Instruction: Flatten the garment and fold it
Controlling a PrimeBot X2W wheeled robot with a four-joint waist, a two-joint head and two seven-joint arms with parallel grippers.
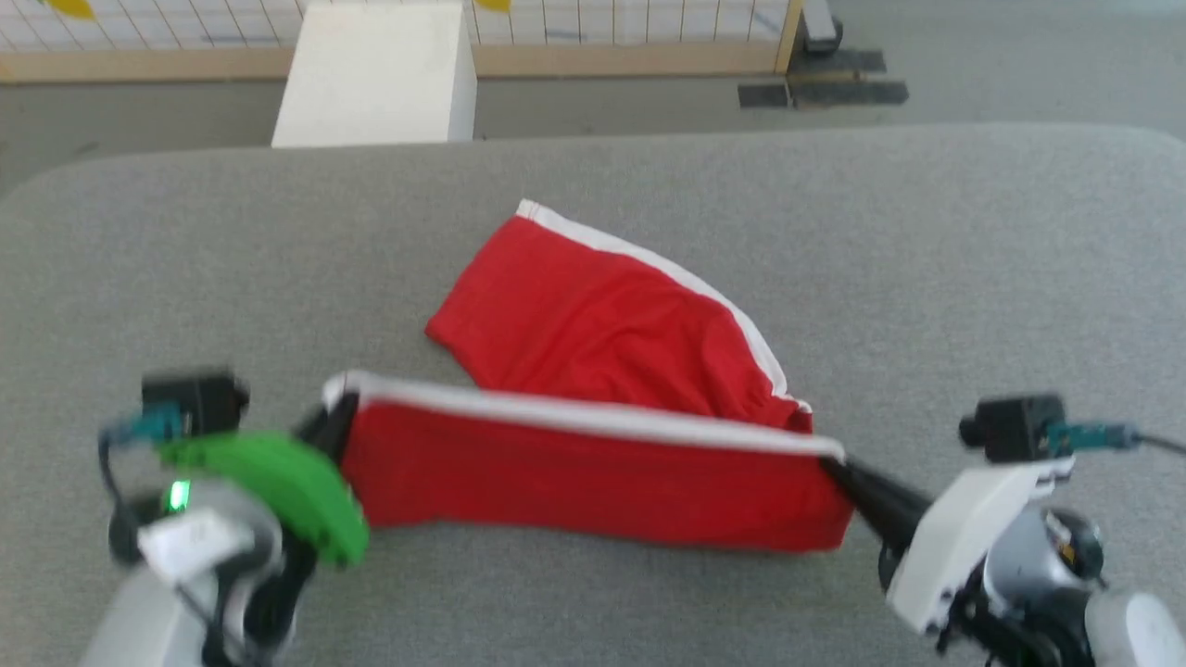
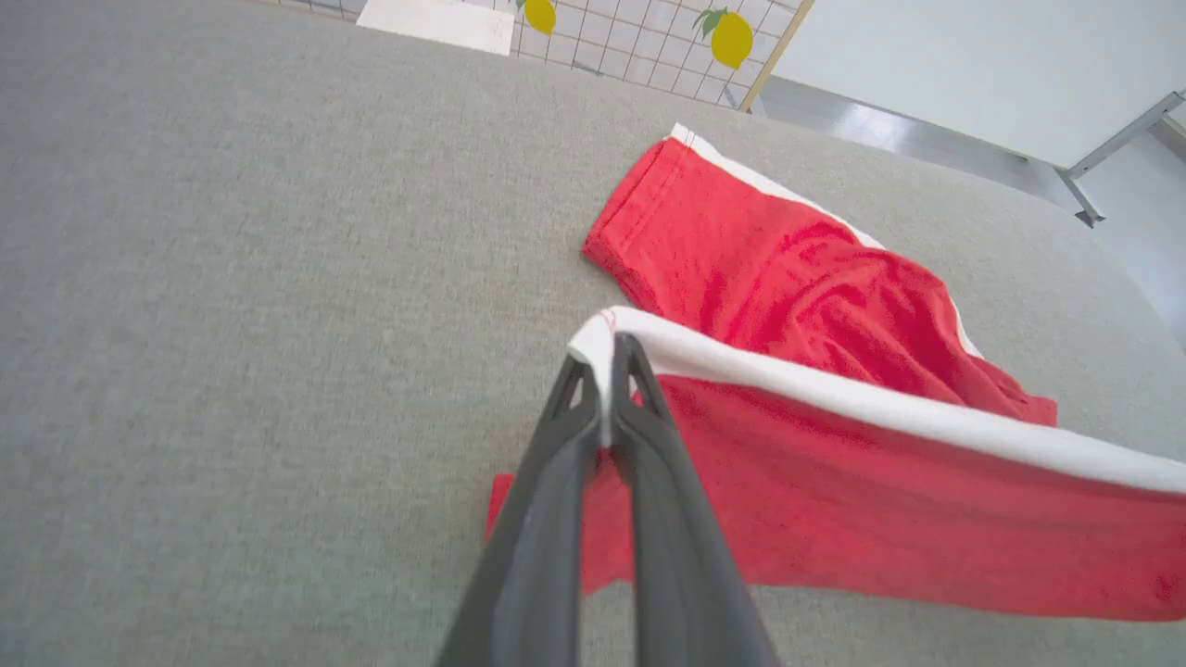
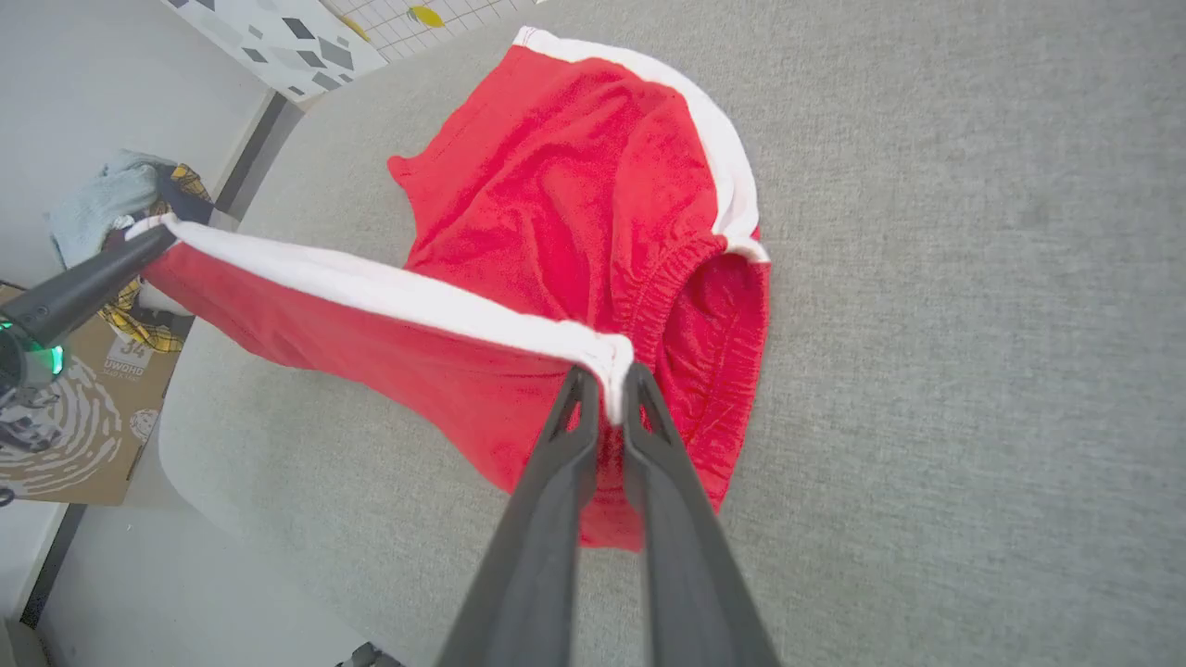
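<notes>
A grey cloth-covered table [image 1: 927, 241] spreads across the head view, with a white block [image 1: 375, 74] on the floor past its far edge. The garment [image 1: 593, 482], red shorts with white trim, sits near the middle of the table, towards the robot. One leg [image 1: 556, 306] lies flat on the cloth and runs away and slightly to the left, while the nearer half is raised off the surface. The left arm [image 1: 139, 611] comes up from the lower left corner of the head view. Its wrist carries a green cover [image 1: 278, 482], and its dark fingers slant up and to the right at the garment's left corner. The right arm [image 1: 1130, 630] comes in from the lower right corner. It ends in a white housing [image 1: 954, 547], and its fingers slant up and to the left at the garment's right corner. The left gripper [image 2: 607, 357] has its jaws pressed together, nipping the left end of the white band [image 1: 593, 417]. The right gripper [image 3: 607, 375] is closed the same way on the band's right end, just beside the gathered elastic waistband [image 3: 667, 278]. The band runs nearly straight between the two grippers, and red cloth hangs from it down to the table.
</notes>
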